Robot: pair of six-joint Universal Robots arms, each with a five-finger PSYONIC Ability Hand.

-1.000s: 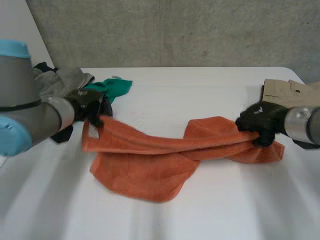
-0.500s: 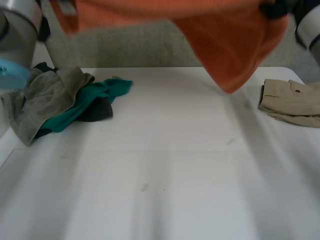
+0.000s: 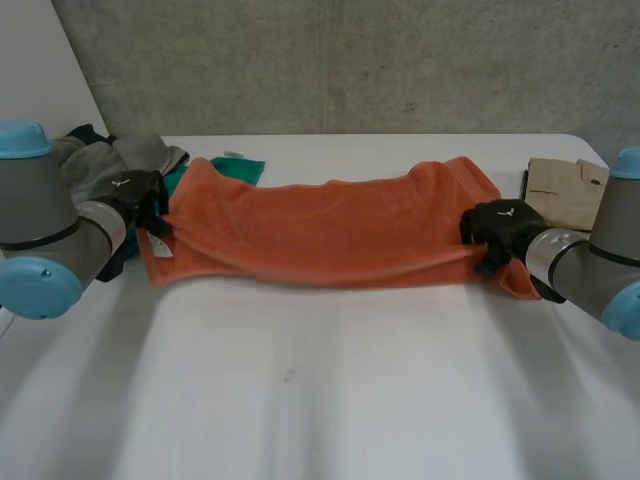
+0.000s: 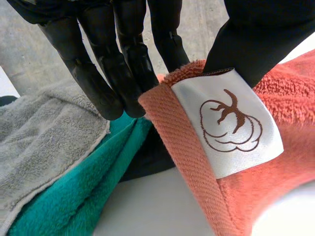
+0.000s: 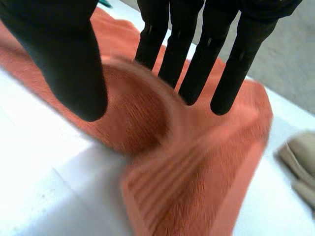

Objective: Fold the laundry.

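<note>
Orange terry towel (image 3: 330, 235), wide rectangle, spread across far table (image 3: 320, 400). Left corner, with smooth white label (image 4: 229, 128), pinched by left hand (image 3: 138, 195). Bunched right edge loose beneath right hand (image 3: 495, 228) thumb and fingers. Far left, grey cloth (image 3: 130, 155) heaped.

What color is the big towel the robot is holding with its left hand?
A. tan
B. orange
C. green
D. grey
B: the orange towel lies stretched across the table, with the left hand pinching one end and the right hand open above the other. The green cloth and grey cloth sit in a pile by the left hand.
</note>
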